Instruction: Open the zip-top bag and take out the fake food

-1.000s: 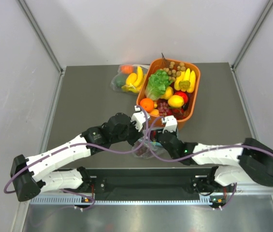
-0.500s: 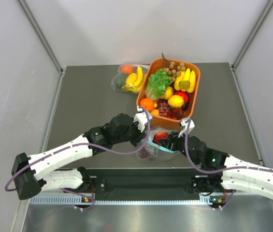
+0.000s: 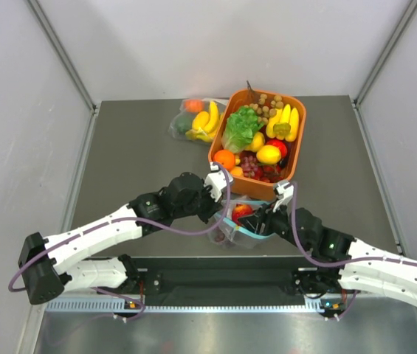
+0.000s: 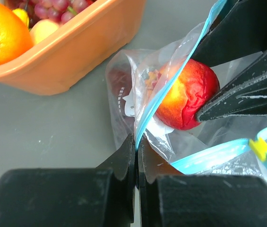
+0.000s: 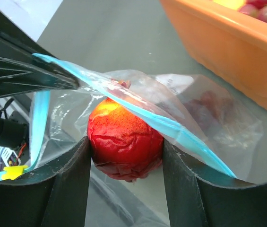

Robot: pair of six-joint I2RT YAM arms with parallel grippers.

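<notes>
Near the front edge of the counter, we find the left gripper clenched on the teal mouth edge of the zip-top bag. The right gripper reaches into the open mouth, with a finger pressed against each side of the red apple. Just beyond stands the orange basket of fruit. A second bag with bananas lies beside the basket's far left corner.

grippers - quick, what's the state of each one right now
Left gripper: closed, pinching the zip-top bag at its teal zip strip.
Right gripper: closed on the red apple at the bag's mouth.
</notes>
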